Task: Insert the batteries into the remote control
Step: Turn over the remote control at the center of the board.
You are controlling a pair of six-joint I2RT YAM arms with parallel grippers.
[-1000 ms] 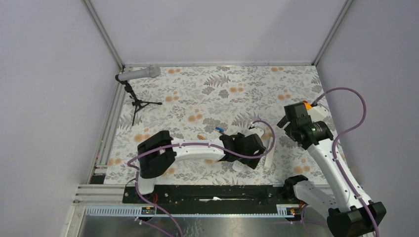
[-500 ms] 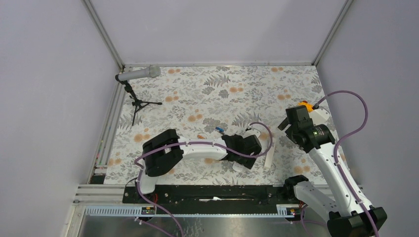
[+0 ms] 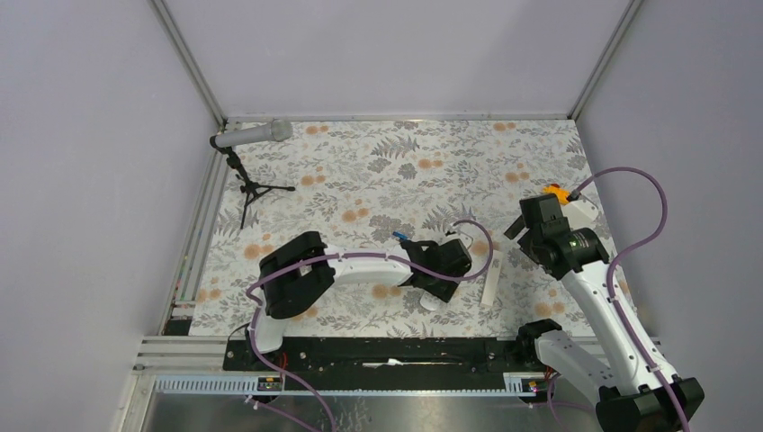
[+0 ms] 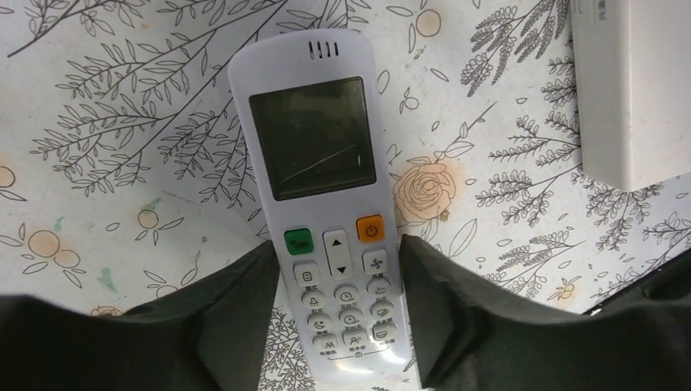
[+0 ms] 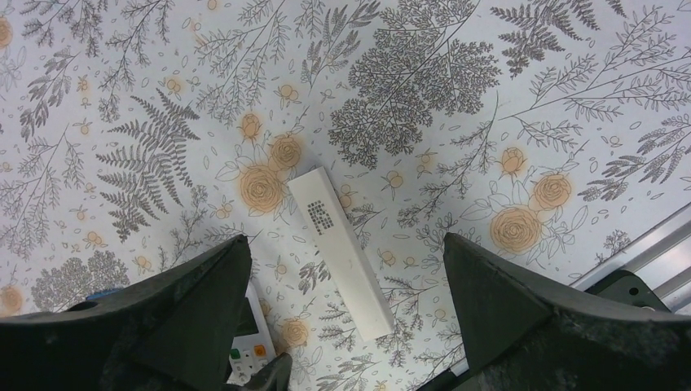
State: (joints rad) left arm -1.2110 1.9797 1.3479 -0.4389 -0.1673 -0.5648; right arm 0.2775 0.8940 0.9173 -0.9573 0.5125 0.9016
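Left wrist view: remote control (image 4: pixel 322 212) lettering mostly too small to read.

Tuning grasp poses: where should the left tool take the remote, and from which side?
Across its two long edges at the button half, coming straight down from above. The remote lies flat, screen up, so its narrow width is probably what the left tool can span. The tool straddles that half, one finger beside each edge; contact I cannot tell.
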